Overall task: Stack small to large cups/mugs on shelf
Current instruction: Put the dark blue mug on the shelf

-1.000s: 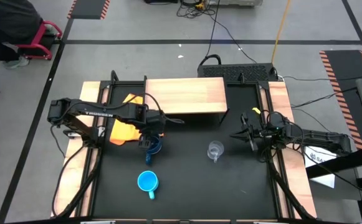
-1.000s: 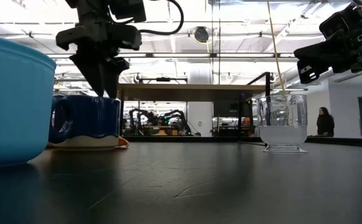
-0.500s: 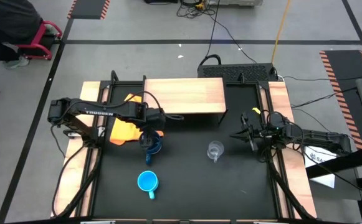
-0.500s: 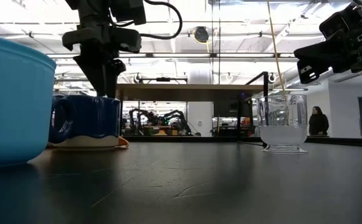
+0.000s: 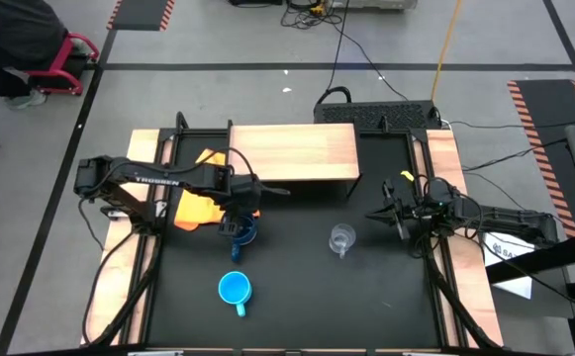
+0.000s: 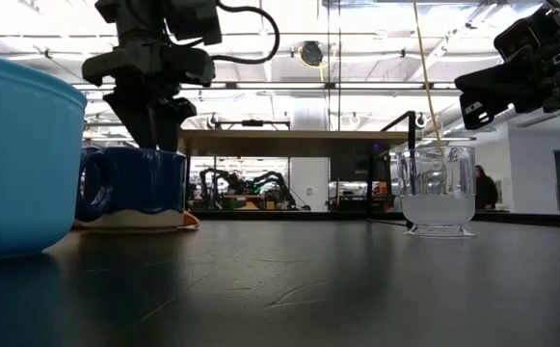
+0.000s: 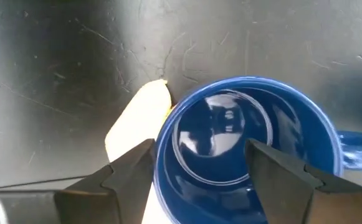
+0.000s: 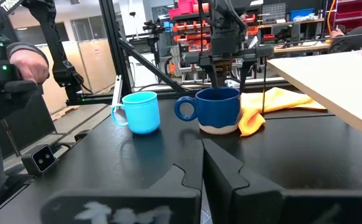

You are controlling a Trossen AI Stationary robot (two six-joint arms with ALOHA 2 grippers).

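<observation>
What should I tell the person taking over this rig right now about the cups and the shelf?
Left gripper: open, straddling one wall of the dark blue mug, one finger inside and one outside, not closed on it.
Right gripper: shut, empty, waiting by the table's right edge.
Dark blue mug stands on the table beside the orange cloth; light blue mug toward the table's front edge; glass cup right of centre.
Shelf holds no cups.
Done: nothing placed.
Left: all three cups, ordered small to large.

The left hand (image 5: 236,225) hangs over the larger mug (image 5: 241,233), beside the cloth (image 5: 196,208).
</observation>
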